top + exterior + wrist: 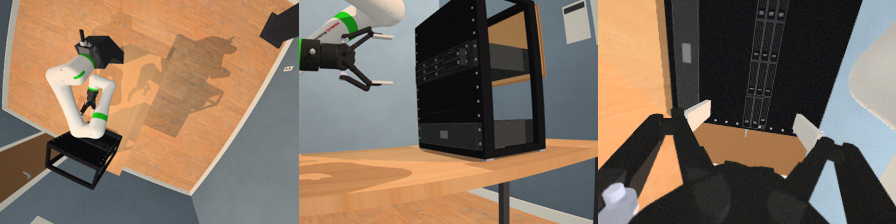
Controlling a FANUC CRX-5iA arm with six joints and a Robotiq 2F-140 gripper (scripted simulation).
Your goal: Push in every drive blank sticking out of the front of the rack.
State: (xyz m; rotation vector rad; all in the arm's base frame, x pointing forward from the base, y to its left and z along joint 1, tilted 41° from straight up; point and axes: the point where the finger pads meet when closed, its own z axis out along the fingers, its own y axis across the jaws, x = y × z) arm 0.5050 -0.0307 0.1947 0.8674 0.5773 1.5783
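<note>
Aligning the released hand appeared in progress; the next move required closing it, then gently pressing the protruding blanks without shifting the rack.

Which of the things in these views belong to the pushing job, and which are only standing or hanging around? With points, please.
For the job:
- black metal rack [74, 151] [485, 102]
- two dark rectangular drive blanks sticking out [454, 59]
- black two-finger gripper with pale pads [382, 60] [753, 120]

Only around:
- black-and-white rectangular wall sheet [578, 28]
- brown door with grey handle [15, 166]
- white wall socket [288, 68]
</note>
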